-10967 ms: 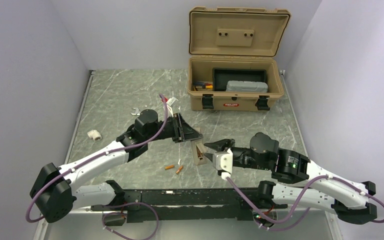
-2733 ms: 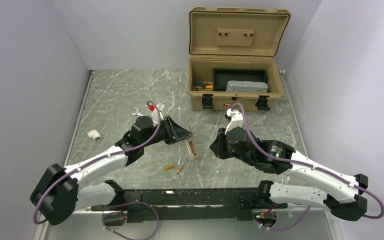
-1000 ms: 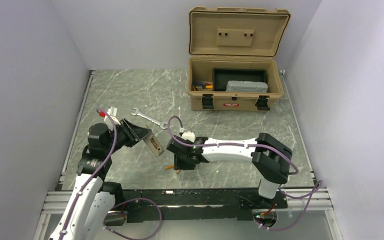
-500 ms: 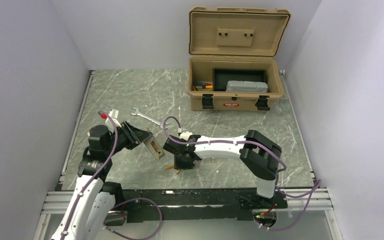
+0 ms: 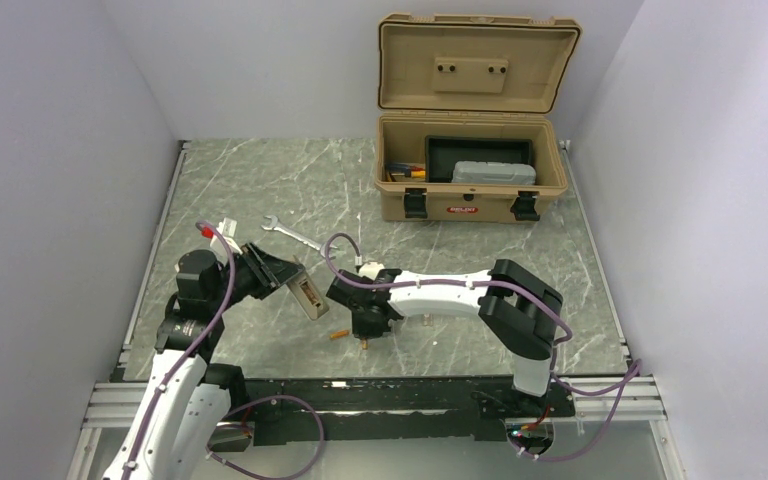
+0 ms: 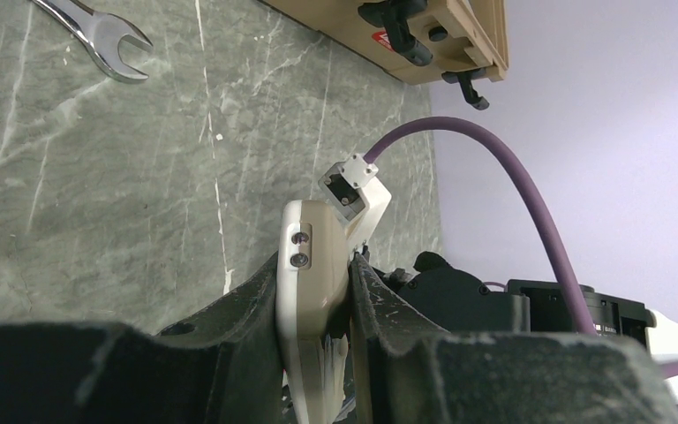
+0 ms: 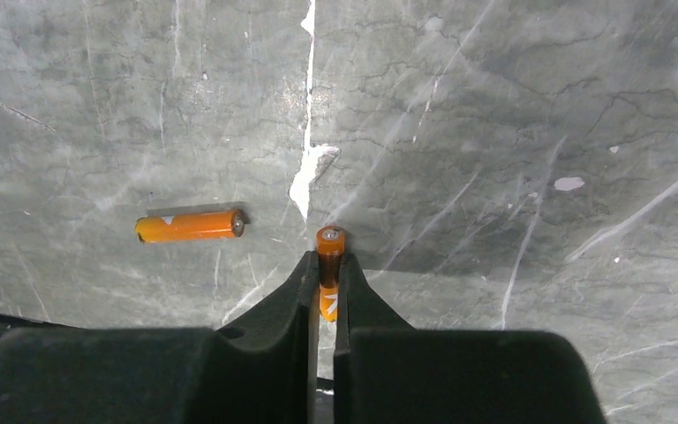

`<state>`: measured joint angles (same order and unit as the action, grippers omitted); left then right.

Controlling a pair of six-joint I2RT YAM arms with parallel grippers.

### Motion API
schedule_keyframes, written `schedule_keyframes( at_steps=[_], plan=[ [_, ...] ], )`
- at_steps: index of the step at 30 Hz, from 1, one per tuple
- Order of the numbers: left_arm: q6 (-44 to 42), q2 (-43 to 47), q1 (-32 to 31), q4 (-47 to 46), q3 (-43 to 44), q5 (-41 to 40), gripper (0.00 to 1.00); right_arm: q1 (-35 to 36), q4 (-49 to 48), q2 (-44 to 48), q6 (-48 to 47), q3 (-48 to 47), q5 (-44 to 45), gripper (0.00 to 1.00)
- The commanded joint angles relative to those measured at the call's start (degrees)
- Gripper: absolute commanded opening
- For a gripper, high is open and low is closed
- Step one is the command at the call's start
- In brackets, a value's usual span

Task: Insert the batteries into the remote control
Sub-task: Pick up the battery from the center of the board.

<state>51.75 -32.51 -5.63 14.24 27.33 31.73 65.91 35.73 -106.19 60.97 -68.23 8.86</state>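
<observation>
An open tan plastic toolbox [image 5: 495, 205] blocks the far right; the grey stone surface [image 5: 240, 180] is free far left.

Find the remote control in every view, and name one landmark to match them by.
Top external: remote control, left of centre, in the left gripper's jaws.
Left wrist: bottom centre, clamped between the jaws.
Right wrist: not in it.
Landmark in both: the wrench, beyond the remote from above, top left at the left wrist.
</observation>
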Motion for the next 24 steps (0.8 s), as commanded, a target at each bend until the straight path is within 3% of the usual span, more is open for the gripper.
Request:
schedule_keyframes(
  at_steps=[1,5,10,15,18,24],
  plan=[
    [0.0,-0.28,0.44,-2.46,0.26,1.37,0.0,-0.2,0.6,1.57,-2.27,-0.67,1.18,0.0],
    [-0.36,-0.83,0.44,-2.36,0.88,1.77,0.0,-0.19,-1.34,7.83,-5.43,2.85,5.96,0.0],
    [-0.16,-2.86,0.44,-6.37,1.25,5.4,0.0,-0.12,-6.36,24.32,-12.09,8.89,15.58,0.0],
    [5.81,-5.93,-0.83,-24.44,-1.13,13.15,0.0,-0.22,-17.53,41.0,-22.8,17.22,18.71,0.0],
    [7.09,-6.92,-4.87,-33.55,-1.34,14.16,0.0,-0.24,-22.54,49.84,-27.12,21.33,19.49,0.0],
    [3.28,-10.82,-18.11,-40.72,2.14,8.78,0.0,-0.12,-31.72,64.61,-34.33,27.91,16.47,0.0]
  ],
)
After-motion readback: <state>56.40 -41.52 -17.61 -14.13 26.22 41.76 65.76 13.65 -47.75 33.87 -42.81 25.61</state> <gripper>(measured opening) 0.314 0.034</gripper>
